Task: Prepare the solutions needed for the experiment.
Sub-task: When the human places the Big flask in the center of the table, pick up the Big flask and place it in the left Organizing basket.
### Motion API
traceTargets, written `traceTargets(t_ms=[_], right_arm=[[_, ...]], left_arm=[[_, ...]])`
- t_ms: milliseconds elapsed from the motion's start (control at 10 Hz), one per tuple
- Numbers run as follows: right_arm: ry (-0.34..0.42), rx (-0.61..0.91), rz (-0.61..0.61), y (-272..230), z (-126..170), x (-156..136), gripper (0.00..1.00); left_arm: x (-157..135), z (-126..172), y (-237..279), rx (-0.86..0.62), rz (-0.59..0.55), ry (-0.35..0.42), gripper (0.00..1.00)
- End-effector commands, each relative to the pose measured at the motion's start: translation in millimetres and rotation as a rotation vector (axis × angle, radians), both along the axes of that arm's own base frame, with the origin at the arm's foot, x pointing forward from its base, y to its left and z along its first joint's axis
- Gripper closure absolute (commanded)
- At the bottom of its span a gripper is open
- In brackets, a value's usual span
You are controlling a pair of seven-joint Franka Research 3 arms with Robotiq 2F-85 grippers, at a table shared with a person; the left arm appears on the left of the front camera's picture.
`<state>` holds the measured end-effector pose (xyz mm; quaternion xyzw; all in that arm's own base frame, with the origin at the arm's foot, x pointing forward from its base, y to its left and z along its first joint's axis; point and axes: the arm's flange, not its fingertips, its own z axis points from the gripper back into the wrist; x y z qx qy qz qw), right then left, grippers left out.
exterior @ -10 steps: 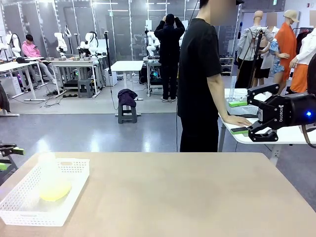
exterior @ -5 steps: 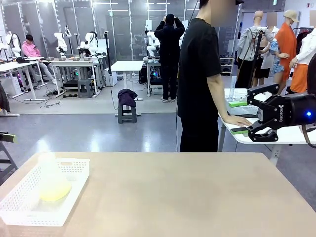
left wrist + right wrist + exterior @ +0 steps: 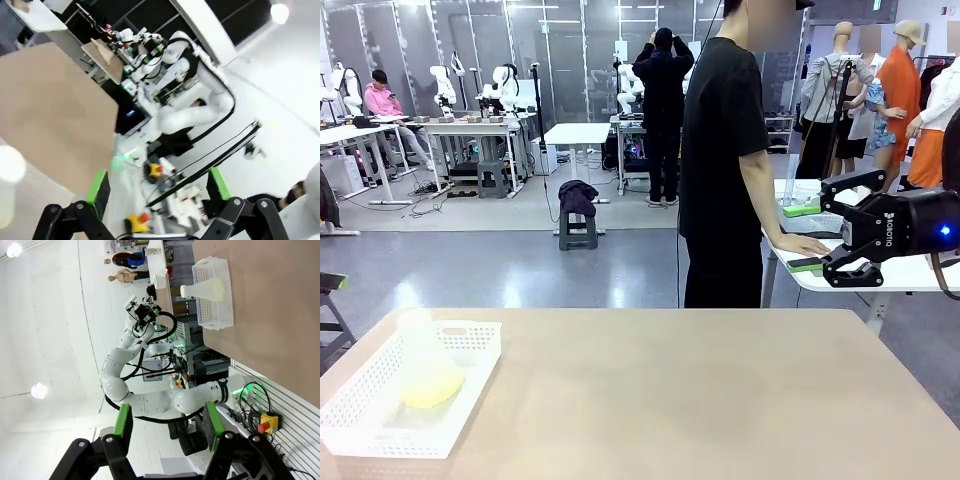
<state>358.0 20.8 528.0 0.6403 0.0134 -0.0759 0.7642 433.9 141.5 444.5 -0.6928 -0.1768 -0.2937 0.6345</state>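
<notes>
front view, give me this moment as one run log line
conical flask: upright in white basket, yellow-green liquid at bottom | left gripper: open, empty | right gripper: open, empty, raised at table's right

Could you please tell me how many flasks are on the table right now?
1. The flask stands in the white basket at the table's left end; the mesh walls could hide something small.
</notes>
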Motion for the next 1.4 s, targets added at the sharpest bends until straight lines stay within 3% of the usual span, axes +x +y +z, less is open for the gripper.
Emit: traceTargets(t_ms=[0, 200, 600, 700, 1300], right_arm=[[-0.009, 0.006, 0.0, 0, 2, 0, 0.28], [-0.009, 0.006, 0.0, 0, 2, 0, 0.28], [-0.009, 0.006, 0.0, 0, 2, 0, 0.28], [-0.009, 0.006, 0.0, 0, 2, 0, 0.28], [-0.009, 0.006, 0.0, 0, 2, 0, 0.28]], left_arm=[[2, 17, -13, -0.066, 0.012, 0.072, 0.0], [-1, 21, -27, -0.103, -0.047, 0.135, 0.0], [-3, 20, -35, -0.045, -0.021, 0.231, 0.0], [2, 12, -47, -0.063, -0.041, 0.163, 0.0], [2, 12, -47, -0.063, -0.041, 0.163, 0.0]])
